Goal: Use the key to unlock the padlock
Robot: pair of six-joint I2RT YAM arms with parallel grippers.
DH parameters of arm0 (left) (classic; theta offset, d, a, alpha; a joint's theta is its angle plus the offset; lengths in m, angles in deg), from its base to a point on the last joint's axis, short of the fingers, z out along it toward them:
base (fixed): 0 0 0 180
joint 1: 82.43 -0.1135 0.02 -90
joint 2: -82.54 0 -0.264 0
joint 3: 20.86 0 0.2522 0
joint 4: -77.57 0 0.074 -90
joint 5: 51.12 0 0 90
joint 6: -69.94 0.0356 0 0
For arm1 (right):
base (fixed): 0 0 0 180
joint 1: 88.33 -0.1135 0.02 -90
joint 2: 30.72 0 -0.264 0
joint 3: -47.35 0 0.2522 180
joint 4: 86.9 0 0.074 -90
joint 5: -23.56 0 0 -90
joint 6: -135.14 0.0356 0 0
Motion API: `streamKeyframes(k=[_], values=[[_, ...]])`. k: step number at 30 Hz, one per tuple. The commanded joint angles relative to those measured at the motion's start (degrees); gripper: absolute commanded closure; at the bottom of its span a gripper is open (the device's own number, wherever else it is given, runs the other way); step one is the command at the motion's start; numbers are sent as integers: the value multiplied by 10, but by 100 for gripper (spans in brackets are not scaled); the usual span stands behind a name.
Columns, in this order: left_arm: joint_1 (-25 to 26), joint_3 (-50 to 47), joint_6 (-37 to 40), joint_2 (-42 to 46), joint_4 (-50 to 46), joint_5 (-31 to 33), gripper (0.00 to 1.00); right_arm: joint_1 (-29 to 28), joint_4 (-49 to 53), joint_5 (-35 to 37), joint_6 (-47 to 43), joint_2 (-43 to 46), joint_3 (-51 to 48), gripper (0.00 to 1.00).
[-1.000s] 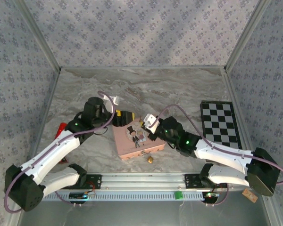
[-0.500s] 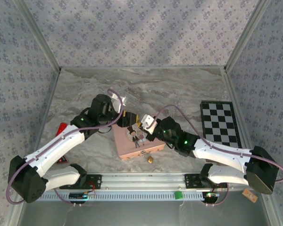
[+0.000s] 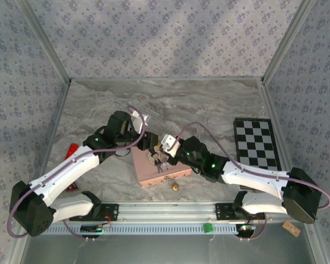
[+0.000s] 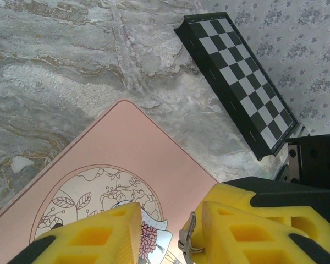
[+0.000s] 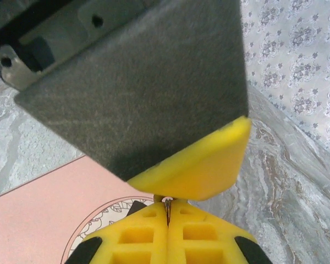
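Observation:
The tiny brass padlock [image 3: 175,186] lies on the marble just in front of the pink tin [image 3: 154,175]. Above the tin's lid, my right gripper [image 5: 166,219] is shut on the slim metal key [image 5: 166,210], which is pinched edge-on between its yellow pads. My left gripper [image 4: 165,236] meets it there, its jaws still apart around the key [image 4: 188,240]. The key stands close against the right finger [image 4: 247,234], with a gap to the left finger [image 4: 93,234]. In the top view both grippers [image 3: 152,142] [image 3: 161,153] crowd together over the tin.
A folded chessboard [image 3: 257,144] lies at the right by the wall. A red bar-shaped object [image 3: 71,149] sits at the left beside my left arm. Patterned walls close in the marble table on three sides.
My left gripper has swung right over the tin to the key and its jaws have narrowed. My right gripper has shifted a little left, still shut on the key.

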Motion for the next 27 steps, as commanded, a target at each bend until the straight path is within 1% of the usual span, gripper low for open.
streamKeyframes(k=[1,8,19,21,24,25,26,27], values=[[5,15,11,-3,-3,-5,68,-5,-15,11,-8,-4,22,100],[5,11,9,-2,5,-3,79,-7,-13,17,-9,-8,22,100],[6,4,-1,5,21,5,98,-11,-27,56,-8,-13,19,100],[5,0,-8,10,26,21,100,-11,-30,64,-6,-14,18,100],[6,-16,-36,25,50,59,100,-11,-24,70,-4,-16,21,100],[6,-25,-50,30,66,71,100,-9,-21,73,2,-15,23,98],[6,-35,-66,36,83,85,100,-8,-17,77,11,-12,24,93],[6,-44,-82,43,96,104,100,-3,-18,76,22,-8,21,81]])
